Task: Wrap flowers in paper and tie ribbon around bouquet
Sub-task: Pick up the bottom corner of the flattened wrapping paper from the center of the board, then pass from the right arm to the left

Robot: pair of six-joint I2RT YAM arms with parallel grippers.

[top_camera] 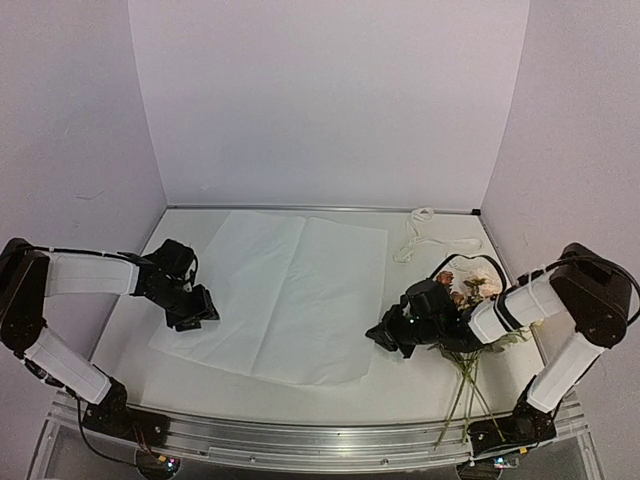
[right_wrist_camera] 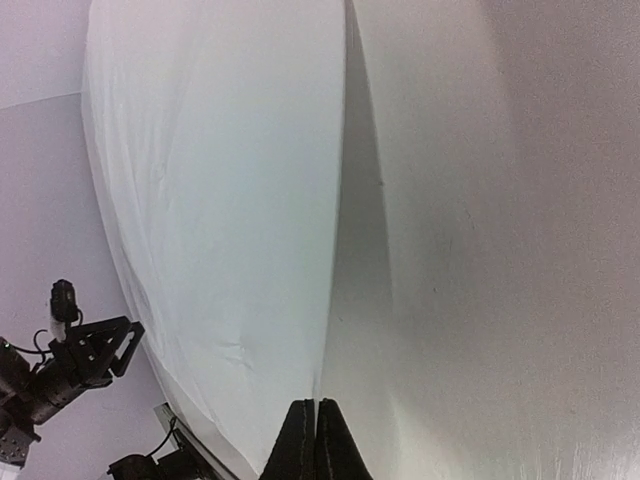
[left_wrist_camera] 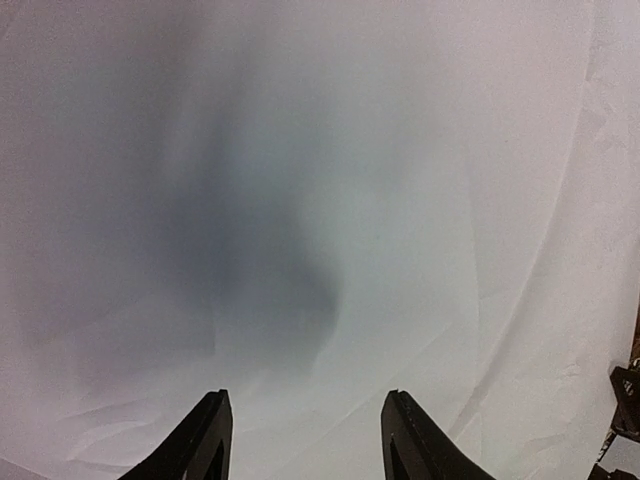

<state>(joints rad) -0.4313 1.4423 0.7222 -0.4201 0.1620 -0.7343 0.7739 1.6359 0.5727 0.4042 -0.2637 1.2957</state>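
The pale worktop (top_camera: 420, 380) carries everything. The paper (top_camera: 290, 300) is the largest thing on it. It lies spread flat in the middle, with a crease running from its far edge toward the near one, and it reaches from one hand to the other.

The flowers (top_camera: 470, 290) lie to the right of the sheet and do not touch it. Their blooms sit behind the right forearm, and their thin green stems run toward the near edge of the worktop. The ribbon (top_camera: 425, 240) lies loosely looped in the far right corner, beyond the blooms and well apart from both hands.

The left hand (top_camera: 195, 305) is over the paper's left edge. In the left wrist view its two fingers (left_wrist_camera: 205, 440) are spread, with only white sheet (left_wrist_camera: 300, 200) below and between them, so this hand is open and holds nothing.

The right hand (top_camera: 385, 335) sits at the sheet's right edge, near its near corner. From the right wrist camera its fingertips (right_wrist_camera: 315, 440) are pressed together, and the paper's edge (right_wrist_camera: 220, 200) runs straight down into them, casting a shadow on the bare worktop (right_wrist_camera: 500, 200) beside it. The hand is closed. Whether it has the paper's edge pinched cannot be told.
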